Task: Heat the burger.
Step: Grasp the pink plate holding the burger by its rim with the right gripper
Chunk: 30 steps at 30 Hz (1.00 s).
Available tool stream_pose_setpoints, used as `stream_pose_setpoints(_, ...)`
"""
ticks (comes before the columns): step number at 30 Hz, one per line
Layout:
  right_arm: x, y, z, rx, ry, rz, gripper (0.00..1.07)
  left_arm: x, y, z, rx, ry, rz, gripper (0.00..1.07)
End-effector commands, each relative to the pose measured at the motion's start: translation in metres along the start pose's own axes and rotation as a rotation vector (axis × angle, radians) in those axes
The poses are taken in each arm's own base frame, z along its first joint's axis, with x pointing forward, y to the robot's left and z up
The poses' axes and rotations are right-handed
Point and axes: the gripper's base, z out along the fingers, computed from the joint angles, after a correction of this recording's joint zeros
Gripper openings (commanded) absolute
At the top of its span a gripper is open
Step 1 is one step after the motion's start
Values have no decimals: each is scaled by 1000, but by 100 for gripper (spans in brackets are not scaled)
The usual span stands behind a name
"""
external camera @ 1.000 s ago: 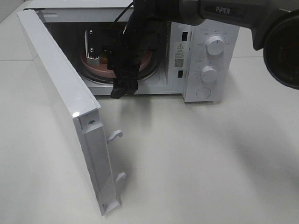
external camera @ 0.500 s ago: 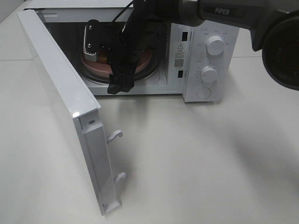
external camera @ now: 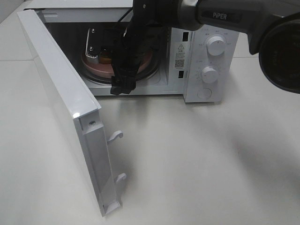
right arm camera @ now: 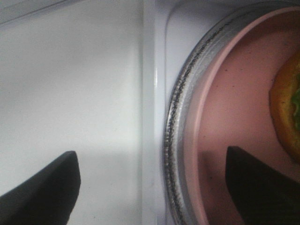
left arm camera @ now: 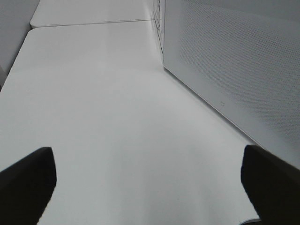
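Burger (right arm camera: 287, 112) sat on pink plate (right arm camera: 234, 122) atop the glass turntable (right arm camera: 180, 117) inside the microwave (external camera: 206, 56); door (external camera: 61, 108) swung wide. Right gripper (right arm camera: 152, 187) reached into the cavity mouth, jaws spread wide and holding nothing, one finger over the plate, the other over the front sill. Left gripper (left arm camera: 147, 180) hung over the table (left arm camera: 103, 117) beside the microwave's side wall, jaws fully apart, empty. Likely step: clear the right arm. Best drawn straight out, level, without snagging plate rim, before the door is shut.
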Motion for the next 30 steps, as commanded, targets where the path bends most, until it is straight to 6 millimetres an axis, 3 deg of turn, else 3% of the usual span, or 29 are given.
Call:
stream_pose_setpoints(1, -2, -4, 1, 44, -19, 30, 76, 0, 0, -2, 1, -30, -5, 105)
stream_pose_setpoints(10, 1, -3, 18, 28, -11, 45, 76, 0, 0, -2, 2, -30, -6, 105)
stream_pose_setpoints(30, -1, -8, 21, 31, -21, 69, 76, 0, 0, -2, 2, -30, -6, 105)
